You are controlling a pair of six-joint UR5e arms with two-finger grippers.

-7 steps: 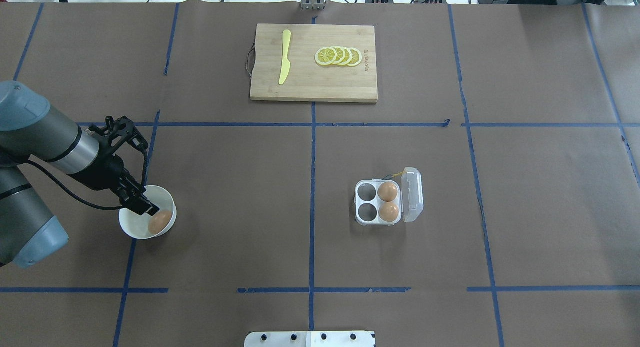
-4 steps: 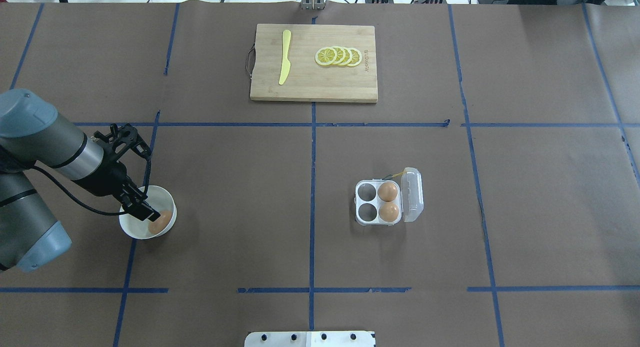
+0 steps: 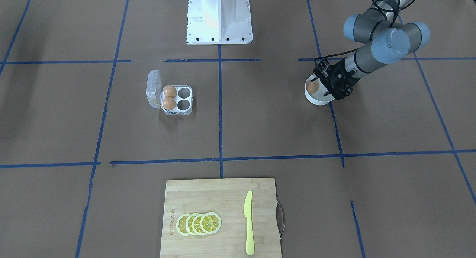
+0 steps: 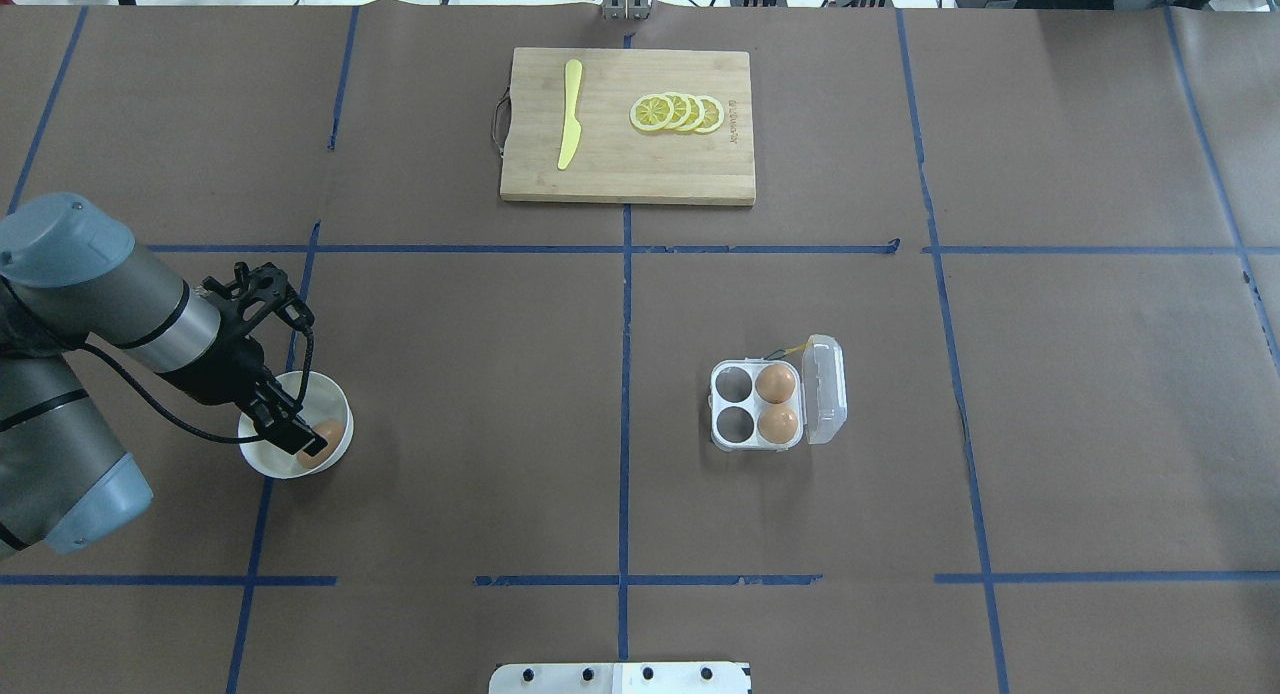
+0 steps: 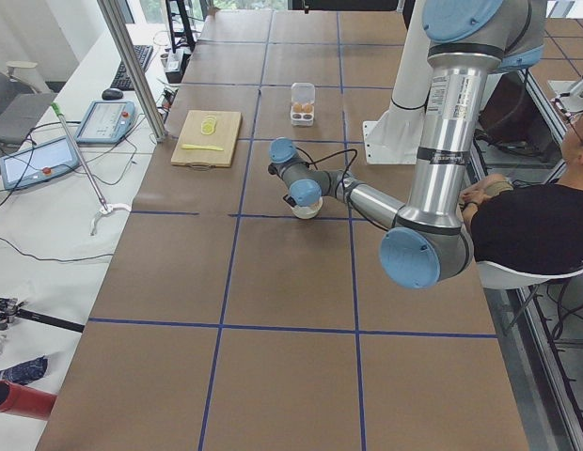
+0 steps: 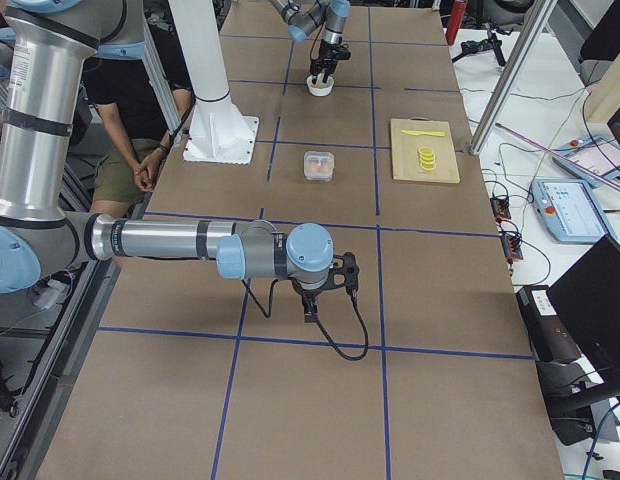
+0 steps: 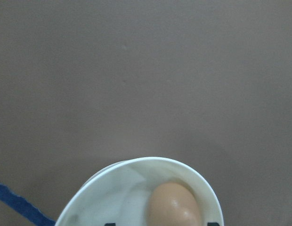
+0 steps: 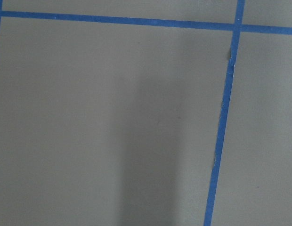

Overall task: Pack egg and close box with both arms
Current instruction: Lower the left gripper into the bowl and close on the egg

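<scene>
Egg (image 4: 328,435) is sitting in the white bowl (image 4: 262,459) on the robot's left side of the surface (image 4: 480,374). The left hand (image 4: 305,439) is dipped into the bowl right at it. On the left wrist cam the hand looks spread, with a gap on either side of the egg, so it isn't gripping anything. Meanwhile the box (image 4: 734,405) is well apart from the bowl, near the middle of the surface. Its lid (image 4: 825,389) is flipped open, and two other eggs (image 4: 775,383) fill the cells next to the lid. The right hand (image 6: 310,315) hangs low over bare surface, and I can't tell if it's spread or closed. At the far edge there's a cutting board (image 4: 620,169) with lemon slices (image 4: 678,113) and a yellow knife (image 4: 570,114).
</scene>
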